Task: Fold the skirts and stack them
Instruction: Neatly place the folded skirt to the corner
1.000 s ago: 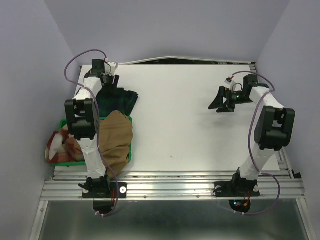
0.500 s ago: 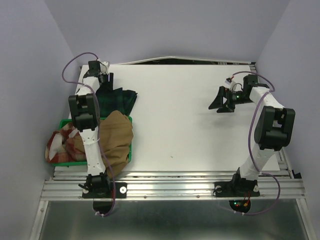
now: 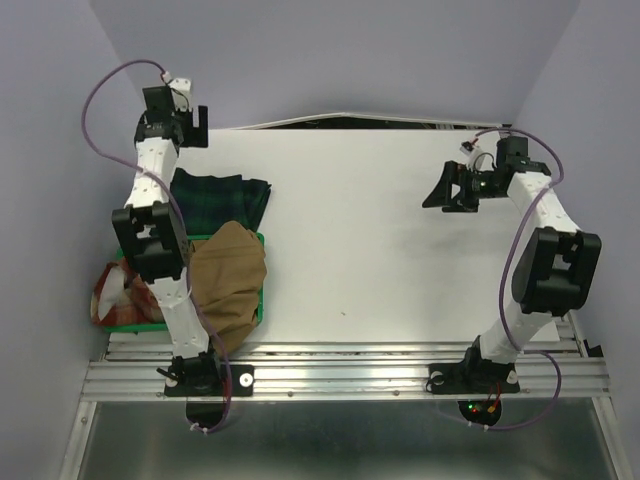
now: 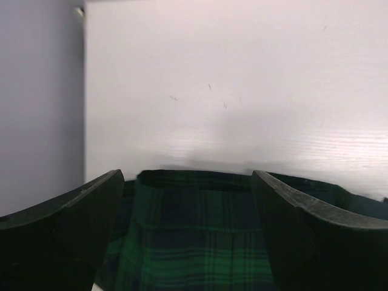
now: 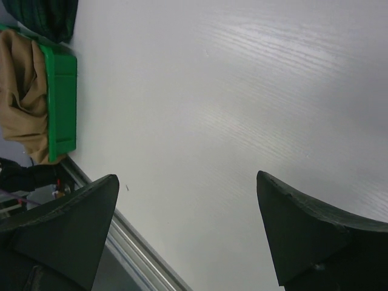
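The dark green-and-navy tartan skirt (image 3: 222, 200) lies flat on the table at the far left. It shows in the left wrist view (image 4: 194, 242) below and between the fingers. My left gripper (image 3: 190, 128) (image 4: 188, 177) is open and empty, raised over the skirt's far edge. The tan-brown skirt (image 3: 228, 278) drapes over the green tray (image 3: 259, 305). The red-and-cream checked skirt (image 3: 112, 295) lies in the tray's left end. My right gripper (image 3: 446, 194) (image 5: 187, 177) is open and empty above bare table at the far right.
The white table (image 3: 380, 230) meets the back wall behind my left gripper. The right wrist view shows the tray (image 5: 60, 103), the tan skirt (image 5: 21, 79) and a corner of the tartan skirt (image 5: 45, 15), and the metal front rail (image 5: 130, 251).
My left arm has risen and pulled back towards the far wall, away from the tartan skirt, which now shows more fully. My right gripper has moved slightly up and to the right.
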`<state>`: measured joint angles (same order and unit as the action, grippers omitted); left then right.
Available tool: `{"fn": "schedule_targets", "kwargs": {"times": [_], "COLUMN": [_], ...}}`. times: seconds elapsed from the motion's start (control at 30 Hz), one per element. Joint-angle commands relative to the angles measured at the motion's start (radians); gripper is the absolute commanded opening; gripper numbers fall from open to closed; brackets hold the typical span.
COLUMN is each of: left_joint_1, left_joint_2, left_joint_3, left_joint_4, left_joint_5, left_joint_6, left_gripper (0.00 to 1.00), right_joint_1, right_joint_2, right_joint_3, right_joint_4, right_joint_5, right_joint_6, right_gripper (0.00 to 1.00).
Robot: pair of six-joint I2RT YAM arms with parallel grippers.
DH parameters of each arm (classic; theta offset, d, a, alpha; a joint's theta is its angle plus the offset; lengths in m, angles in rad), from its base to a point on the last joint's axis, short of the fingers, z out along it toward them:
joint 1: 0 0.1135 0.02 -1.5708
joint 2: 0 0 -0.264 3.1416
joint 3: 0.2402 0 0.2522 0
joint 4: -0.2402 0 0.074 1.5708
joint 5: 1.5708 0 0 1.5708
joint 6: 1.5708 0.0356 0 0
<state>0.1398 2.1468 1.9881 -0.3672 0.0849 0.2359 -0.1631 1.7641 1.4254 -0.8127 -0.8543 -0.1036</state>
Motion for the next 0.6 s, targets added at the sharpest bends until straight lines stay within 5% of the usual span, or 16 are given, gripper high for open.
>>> {"fn": "schedule_targets", "kwargs": {"times": [0.0,0.17,0.4,0.57], "left_joint_1": [0.006,-0.017,-0.022,-0.055], "left_joint_2": [-0.269,-0.414,-0.712,-0.934], "left_joint_3": [0.041,-0.038,-0.4,-0.684], "left_joint_4": [0.008,-0.082,-0.032,0.011], "left_joint_5": [0.056,0.142,0.283,0.262], "left_joint_6": [0.054,0.068,0.068,0.1], "left_gripper": [0.99,0.99,0.99,0.99], "right_joint_1": [-0.006,-0.006,-0.006,-0.006], "right_joint_2": [-0.112,-0.236,-0.449,-0.615], "right_joint_3": [0.07,0.014,-0.167,-0.373], "right_joint_4": [0.075,0.167,0.24,0.276], "right_joint_5": [0.096,0.187,0.21,0.288], "right_joint_6": [0.015,0.064,0.093,0.056], "right_gripper": [1.0,1.0,1.0,1.0]}}
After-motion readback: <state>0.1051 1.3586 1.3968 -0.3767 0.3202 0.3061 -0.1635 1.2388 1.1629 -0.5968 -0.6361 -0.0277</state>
